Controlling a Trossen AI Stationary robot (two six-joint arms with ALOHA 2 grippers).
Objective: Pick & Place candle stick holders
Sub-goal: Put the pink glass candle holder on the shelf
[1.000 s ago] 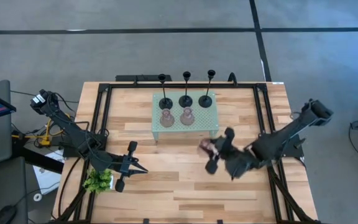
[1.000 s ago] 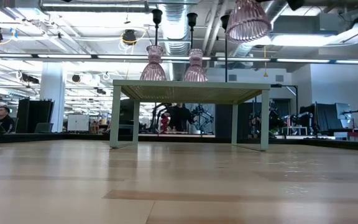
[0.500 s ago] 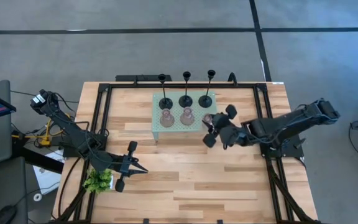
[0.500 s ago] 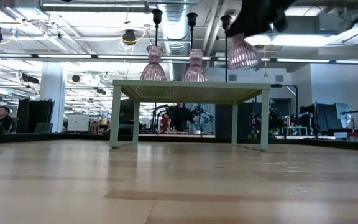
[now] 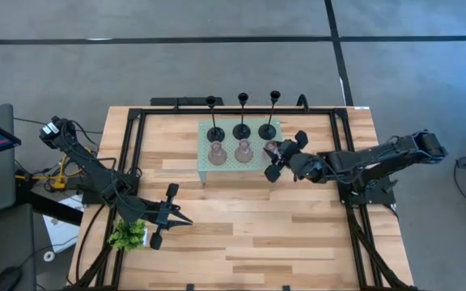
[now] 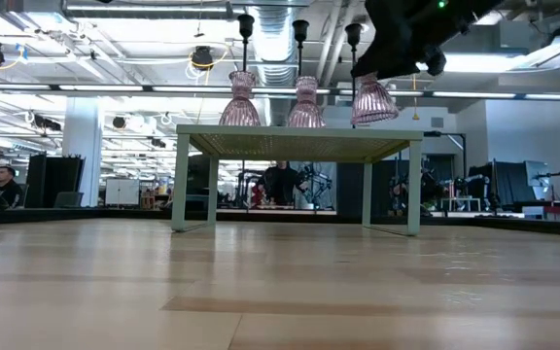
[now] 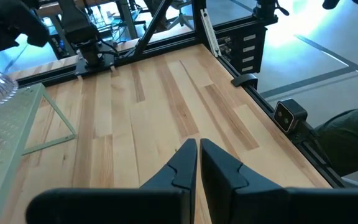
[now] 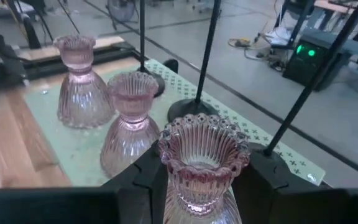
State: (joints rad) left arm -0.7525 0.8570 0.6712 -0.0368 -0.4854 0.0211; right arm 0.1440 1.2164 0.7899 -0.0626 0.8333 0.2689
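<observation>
Now lower and nearer the pale green perforated stand [image 5: 241,153] than half a second ago: right gripper [image 5: 281,155], clamped on a short pinkish translucent ribbed glass candle holder [image 8: 201,163] [image 6: 372,100], carried at the stand's right end. Whether touching the stand top or just above it, not clear in the low view; holder's upper part hidden there by the dark gripper, its base cut off in the right wrist view. Beside it on the stand, two more pinkish ribbed glass holders [image 8: 79,87] [image 8: 128,121], upright. Behind them, three black thin-stemmed holders on round bases [image 5: 242,129], tops cut off in the right wrist view. Waiting at the wooden table's [image 5: 249,234] front left beside a small green plant [image 5: 127,234]: left gripper [image 7: 198,158], fingers pressed together, holding nothing.
</observation>
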